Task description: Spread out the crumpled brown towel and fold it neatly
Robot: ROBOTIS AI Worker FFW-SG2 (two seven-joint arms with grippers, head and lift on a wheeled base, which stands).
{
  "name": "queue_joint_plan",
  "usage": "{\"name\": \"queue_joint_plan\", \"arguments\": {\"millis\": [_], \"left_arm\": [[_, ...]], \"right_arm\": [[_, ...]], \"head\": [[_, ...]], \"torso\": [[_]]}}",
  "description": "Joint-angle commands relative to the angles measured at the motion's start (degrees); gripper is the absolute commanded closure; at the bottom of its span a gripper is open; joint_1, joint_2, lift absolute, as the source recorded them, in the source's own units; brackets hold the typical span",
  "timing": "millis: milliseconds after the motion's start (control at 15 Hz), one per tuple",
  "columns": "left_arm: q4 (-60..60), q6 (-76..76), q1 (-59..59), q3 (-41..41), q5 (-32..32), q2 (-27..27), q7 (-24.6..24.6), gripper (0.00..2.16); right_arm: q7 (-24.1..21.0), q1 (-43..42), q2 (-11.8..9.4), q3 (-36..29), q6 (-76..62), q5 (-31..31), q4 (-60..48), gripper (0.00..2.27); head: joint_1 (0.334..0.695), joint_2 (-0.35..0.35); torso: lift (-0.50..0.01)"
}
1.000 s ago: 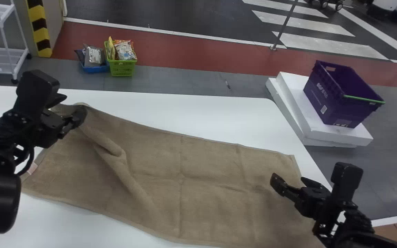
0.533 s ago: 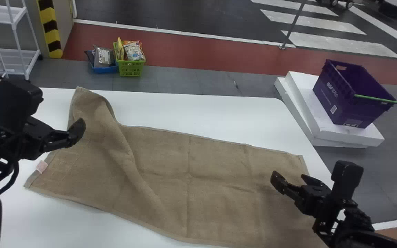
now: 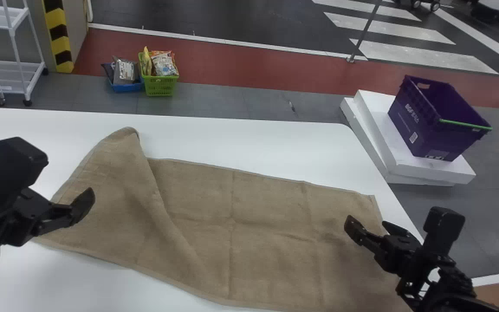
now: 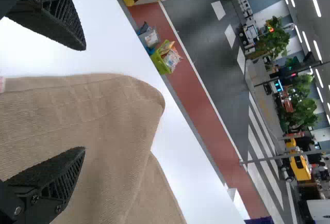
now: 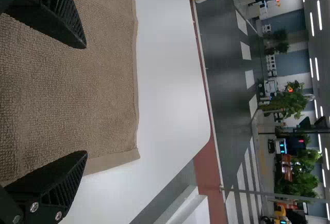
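One brown towel (image 3: pixel 271 251), nubby weave, diagonal ridge, smooth white table (image 3: pixel 249 141)

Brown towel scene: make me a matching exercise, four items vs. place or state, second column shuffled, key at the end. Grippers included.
Column 1
1. Left gripper
2. Right gripper
3. Purple crate
4. Green basket

Column 2
A. Next to the blue basket, beyond the far edge of the table
B. Open, over the right part of the brown towel
C. On top of the white slabs
D. Open, over the left part of the brown towel

Pairs: 1-D, 2-B, 3-C, 4-A
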Motion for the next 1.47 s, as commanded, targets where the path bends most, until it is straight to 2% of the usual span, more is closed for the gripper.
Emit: {"name": "queue_joint_plan", "arguments": {"millis": [0,67,133,200,533,667,1200,1400], "left_arm": [[-3.1,0.0,2.4,2.5,1.4,-0.2,-3.3,0.80],[-3.8,0.4,3.2,3.5,2.6,-0.2,-4.1,1.52],[-4.0,0.7,4.2,4.1,2.8,-0.2,-3.9,2.06],[-4.1,1.1,4.9,4.1,2.8,-0.2,-3.8,2.14],[-2.0,1.2,5.4,3.7,0.5,-0.2,-5.5,2.14],[-1.3,1.4,5.2,3.1,-1.5,-0.2,-8.2,2.14],[2.5,2.6,3.0,2.3,-7.7,-0.2,-8.5,2.14],[1.7,5.3,3.5,3.2,-8.3,-0.2,-10.6,2.14]], "right_arm": [[0.1,0.0,0.0,-0.1,0.7,-1.1,-1.8,0.07],[0.1,0.3,0.0,0.2,1.0,-1.2,-3.0,0.07],[0.1,0.5,0.0,0.4,1.6,-1.2,-4.1,0.07],[0.1,0.6,0.1,0.5,2.1,-1.2,-4.8,0.07],[0.1,1.1,0.4,0.7,3.9,-1.2,-6.6,0.07],[0.1,1.1,0.4,0.2,3.9,-1.2,-6.9,0.07],[0.1,0.6,0.0,-0.2,5.4,-1.2,-6.9,0.07],[0.1,-0.2,0.0,-0.3,5.6,-1.1,-6.8,0.07]], "head": [[0.695,-0.304],[0.695,-0.303],[0.695,-0.301],[0.695,-0.296],[0.695,-0.280],[0.695,-0.282],[0.695,-0.291],[0.695,-0.285]], "torso": [[-0.128],[-0.128],[-0.128],[-0.128],[-0.128],[-0.128],[-0.128],[-0.128]]}}
